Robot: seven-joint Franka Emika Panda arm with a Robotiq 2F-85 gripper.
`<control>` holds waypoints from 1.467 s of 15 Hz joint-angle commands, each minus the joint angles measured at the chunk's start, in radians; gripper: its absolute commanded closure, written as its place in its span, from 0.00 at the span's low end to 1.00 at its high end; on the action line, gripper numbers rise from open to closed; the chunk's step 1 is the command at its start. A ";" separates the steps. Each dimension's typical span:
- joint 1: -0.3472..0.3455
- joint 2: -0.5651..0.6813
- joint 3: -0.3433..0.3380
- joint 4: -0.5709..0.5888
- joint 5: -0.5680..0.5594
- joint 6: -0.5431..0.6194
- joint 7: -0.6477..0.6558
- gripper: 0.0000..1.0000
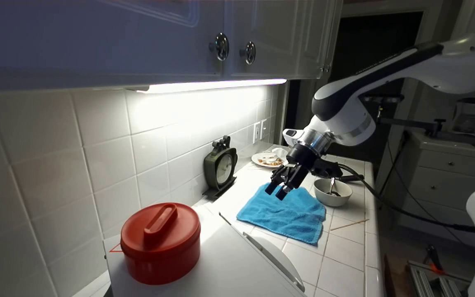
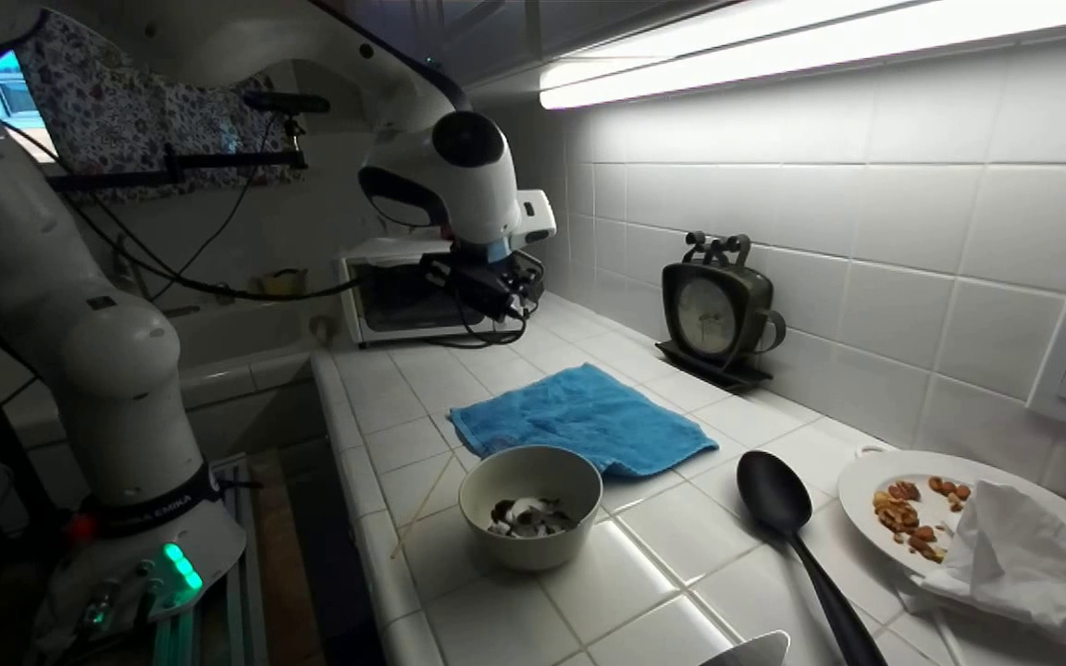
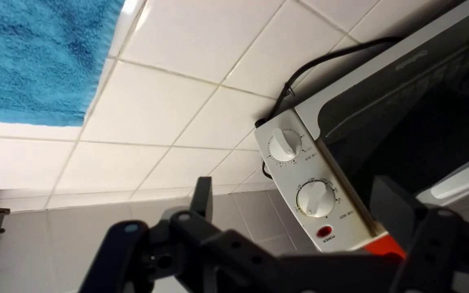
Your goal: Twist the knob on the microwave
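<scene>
On the microwave (image 3: 393,118): light-side knob (image 3: 316,199), by the red light (image 3: 324,231); outer knob (image 3: 285,145). Which is meant, we cannot tell. Hand (image 3: 294,197): wide, holding nothing, apart from both; we judge reach, grasp and twist all outstanding. Long axes, wrist view: light-side knob, upper right to lower left; outer knob, upper left to lower right; pointing ends, unclear.

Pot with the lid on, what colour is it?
Red, lid included; the pot shows best in an exterior view.
</scene>
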 commanded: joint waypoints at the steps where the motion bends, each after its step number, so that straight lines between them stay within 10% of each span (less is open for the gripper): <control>1: 0.086 0.168 -0.058 0.100 0.232 -0.074 -0.131 0.00; 2: -0.077 0.232 0.105 0.124 0.323 -0.133 -0.160 0.00; 6: -0.251 0.348 0.352 0.214 0.426 -0.202 -0.150 0.00; 12: -0.390 0.429 0.522 0.301 0.397 -0.244 -0.127 0.00; 13: -0.404 0.436 0.533 0.310 0.396 -0.252 -0.129 0.20; 22: -0.474 0.466 0.556 0.362 0.372 -0.412 -0.103 0.84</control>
